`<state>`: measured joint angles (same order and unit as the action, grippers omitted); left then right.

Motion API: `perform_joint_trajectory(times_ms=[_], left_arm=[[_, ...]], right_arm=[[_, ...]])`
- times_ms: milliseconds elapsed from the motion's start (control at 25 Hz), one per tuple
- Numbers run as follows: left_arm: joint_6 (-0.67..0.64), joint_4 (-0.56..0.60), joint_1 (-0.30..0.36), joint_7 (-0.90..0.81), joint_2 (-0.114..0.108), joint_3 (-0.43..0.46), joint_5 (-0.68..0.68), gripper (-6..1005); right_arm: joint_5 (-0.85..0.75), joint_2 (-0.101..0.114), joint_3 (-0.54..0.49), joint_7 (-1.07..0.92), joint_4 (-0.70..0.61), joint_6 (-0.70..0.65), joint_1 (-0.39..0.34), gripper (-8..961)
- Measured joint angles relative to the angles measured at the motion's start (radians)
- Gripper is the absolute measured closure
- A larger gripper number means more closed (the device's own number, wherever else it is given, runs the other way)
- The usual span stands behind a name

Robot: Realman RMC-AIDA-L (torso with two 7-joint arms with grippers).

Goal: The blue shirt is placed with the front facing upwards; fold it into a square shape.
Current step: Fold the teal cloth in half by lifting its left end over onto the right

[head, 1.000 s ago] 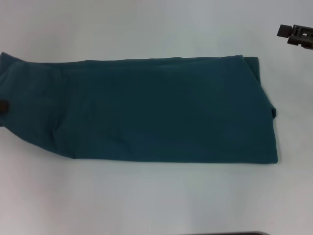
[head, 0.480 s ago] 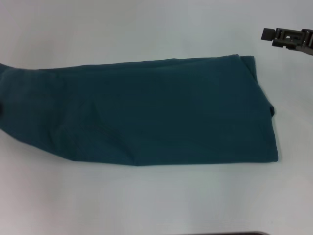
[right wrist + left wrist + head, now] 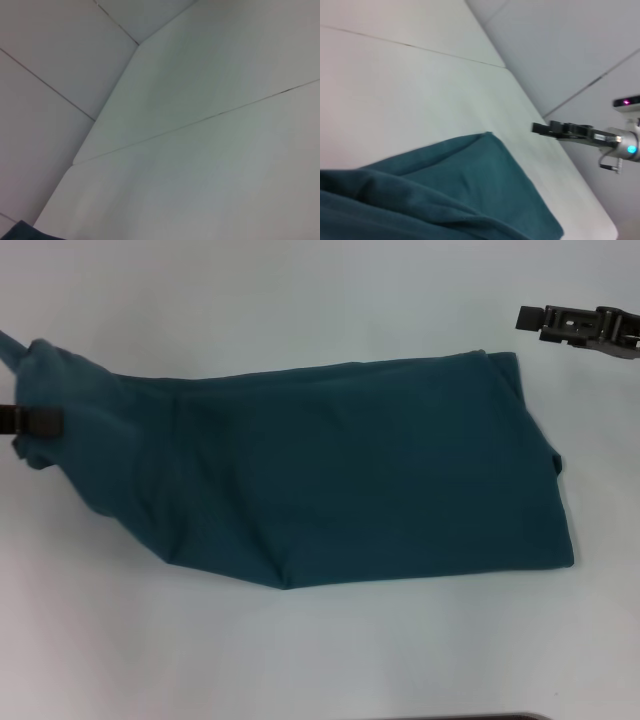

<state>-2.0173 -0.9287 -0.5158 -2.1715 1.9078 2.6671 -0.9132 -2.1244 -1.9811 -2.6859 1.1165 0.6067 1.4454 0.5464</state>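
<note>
Since the earlier frames the shirt's (image 3: 330, 470) left end has risen off the bench (image 3: 320, 660) and bunched, and the right pincer (image 3: 565, 324) has slid inward along the far edge. The shirt lies as a long folded band across the middle of the bench, plain side up, its long axis running left to right. The left pincer (image 3: 30, 420) holds the lifted left end, pinched shut on cloth. The right pincer hovers just beyond the shirt's far right corner, not touching; whether its fingers are apart I cannot tell. The next fold likely carries the left end rightward over the flat part. No containers are present.
</note>
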Motion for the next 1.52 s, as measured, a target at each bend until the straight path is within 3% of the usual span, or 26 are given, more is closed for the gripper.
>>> perform_joint_trajectory(times_ms=[480,680,1320,1520], left_arm=[[-0.019,-0.007,-0.035,0.018,0.006,-0.088,-0.127,968],[-0.016,-0.004,-0.080,0.029,0.018,-0.140,-0.149,967],[0.007,0.000,-0.248,0.056,0.093,-0.276,-0.151,967],[0.018,-0.001,-0.306,0.045,0.127,-0.292,-0.152,964]], right_arm=[[0.002,-0.003,0.000,0.011,-0.018,-0.008,0.007,189],[0.004,-0.004,0.000,0.012,-0.018,-0.010,0.009,189],[0.004,-0.013,0.000,0.028,-0.032,-0.017,0.015,190],[0.005,-0.015,-0.001,0.039,-0.043,-0.022,0.017,190]])
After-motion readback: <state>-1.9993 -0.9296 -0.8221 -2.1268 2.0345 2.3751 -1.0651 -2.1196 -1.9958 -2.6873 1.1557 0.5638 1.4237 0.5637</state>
